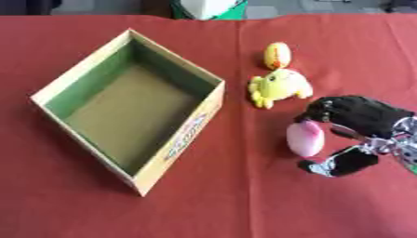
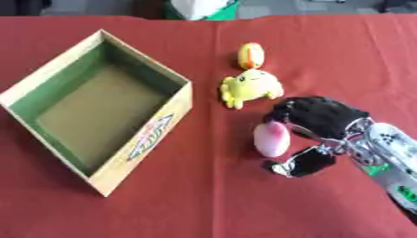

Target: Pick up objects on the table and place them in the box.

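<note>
- Your right hand [image 1: 358,116] reaches in from the right edge over the red tablecloth [image 1: 244,200], fingers curled over the top of a pink egg-shaped object [image 1: 306,138] and thumb set below it, so the object sits between them.
- The pink object appears to rest on the cloth or just above it; you cannot tell which from here.
- The open cardboard box [image 1: 181,139] lies well to the left, turned corner-on, nothing visible inside; its near wall faces the pink object, a short carry across.
- A yellow plush toy [image 1: 279,87] lies just beyond your fingers, and a small yellow-orange egg shape [image 1: 277,55] sits just behind it, both waiting near the box for later picks.
- Your left hand does not show.
</note>
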Controlling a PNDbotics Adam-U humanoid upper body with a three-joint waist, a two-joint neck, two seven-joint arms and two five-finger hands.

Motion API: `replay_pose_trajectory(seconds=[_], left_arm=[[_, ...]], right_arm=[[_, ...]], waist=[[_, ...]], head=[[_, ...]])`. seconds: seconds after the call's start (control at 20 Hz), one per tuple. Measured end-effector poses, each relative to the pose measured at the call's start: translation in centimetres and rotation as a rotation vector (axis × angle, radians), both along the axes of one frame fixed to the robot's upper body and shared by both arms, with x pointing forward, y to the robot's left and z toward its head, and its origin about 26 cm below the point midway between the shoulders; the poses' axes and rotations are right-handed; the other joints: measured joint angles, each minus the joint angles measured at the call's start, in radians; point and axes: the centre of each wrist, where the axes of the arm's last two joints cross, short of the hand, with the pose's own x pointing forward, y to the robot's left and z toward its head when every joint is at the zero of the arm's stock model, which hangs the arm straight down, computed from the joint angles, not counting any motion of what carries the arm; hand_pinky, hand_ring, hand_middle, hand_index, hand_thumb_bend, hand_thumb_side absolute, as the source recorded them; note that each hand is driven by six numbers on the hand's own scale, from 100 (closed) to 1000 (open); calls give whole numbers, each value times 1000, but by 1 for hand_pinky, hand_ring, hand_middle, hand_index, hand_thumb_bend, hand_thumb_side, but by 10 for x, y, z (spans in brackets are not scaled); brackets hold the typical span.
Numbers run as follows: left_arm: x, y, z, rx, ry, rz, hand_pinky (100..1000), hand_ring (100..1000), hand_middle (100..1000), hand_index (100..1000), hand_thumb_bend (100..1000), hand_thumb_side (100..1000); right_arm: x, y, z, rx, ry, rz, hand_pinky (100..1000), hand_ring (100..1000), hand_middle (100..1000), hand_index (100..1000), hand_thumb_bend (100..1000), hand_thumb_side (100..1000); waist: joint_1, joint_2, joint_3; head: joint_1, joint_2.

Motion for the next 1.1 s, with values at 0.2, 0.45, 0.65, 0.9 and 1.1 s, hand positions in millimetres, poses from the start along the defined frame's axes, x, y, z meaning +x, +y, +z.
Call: replay_pose_trajectory(seconds=[0.2, 0.45, 0.65, 0.9, 1.1], left_arm=[[0, -2, 0, -3, 1, -6, 731, 590, 666, 778, 100, 934], [0, -2, 0, -5, 1, -9, 732, 591, 666, 775, 100, 935], [0, -2, 0, -5, 1, -10, 732, 591, 665, 774, 100, 934], [0, -2, 0, -4, 3, -10, 732, 591, 665, 774, 100, 935], [0, -2, 0, -4, 3, -11, 732, 591, 664, 773, 100, 935]], right_arm=[[2, -2, -3, -5, -5, -8, 676, 854, 695, 842, 229, 611], [3, -2, -4, -4, -13, -6, 658, 829, 655, 813, 100, 418], [4, 0, -5, 14, -37, 4, 635, 797, 615, 772, 100, 293], [3, 2, -3, 62, -93, 16, 571, 718, 518, 682, 100, 130], [-1, 7, 4, 107, -168, 31, 516, 645, 451, 576, 100, 185]], waist=[[1, 1, 0], [0, 1, 1], [-2, 1, 1], [-3, 1, 2], [-3, 1, 1]], head=[[-2, 0], [-5, 0], [-6, 0], [-6, 0], [-6, 0]])
